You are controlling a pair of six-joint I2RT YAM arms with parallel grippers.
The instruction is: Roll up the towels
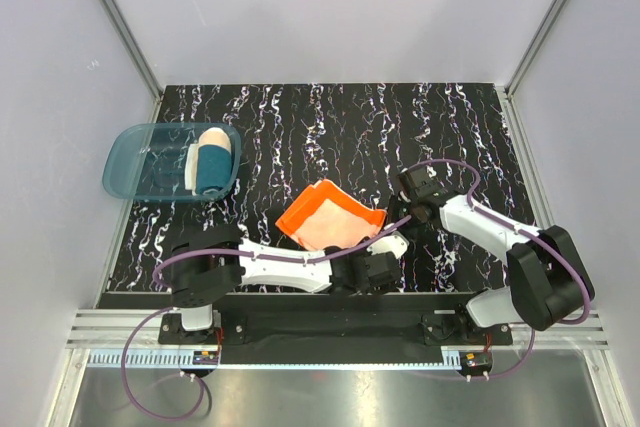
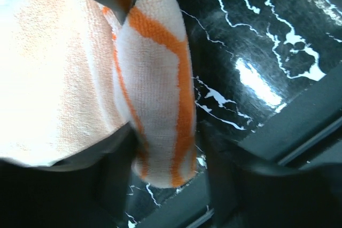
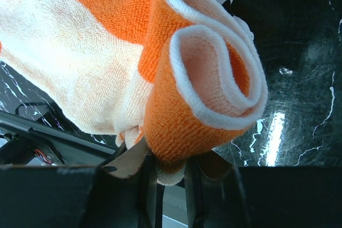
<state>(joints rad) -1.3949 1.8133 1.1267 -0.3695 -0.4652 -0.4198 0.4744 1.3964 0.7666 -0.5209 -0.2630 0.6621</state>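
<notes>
The orange towel (image 1: 328, 217) lies partly folded at the table's middle, cream side up. In the right wrist view its rolled end (image 3: 214, 84) curls above my right gripper (image 3: 171, 166), which is shut on the fabric's lower edge. My right gripper (image 1: 408, 209) is at the towel's right edge. A hanging fold of the orange towel (image 2: 157, 105) sits between the dark fingers of my left gripper (image 2: 165, 185), which stand close on both sides; contact is unclear. The teal-blue towel (image 1: 212, 169) lies rolled inside the tray.
The translucent blue tray (image 1: 130, 169) sits at the far left of the black marbled table (image 1: 350, 127). Grey walls enclose the table on three sides. The arms' mounting rail (image 1: 330, 322) runs along the near edge.
</notes>
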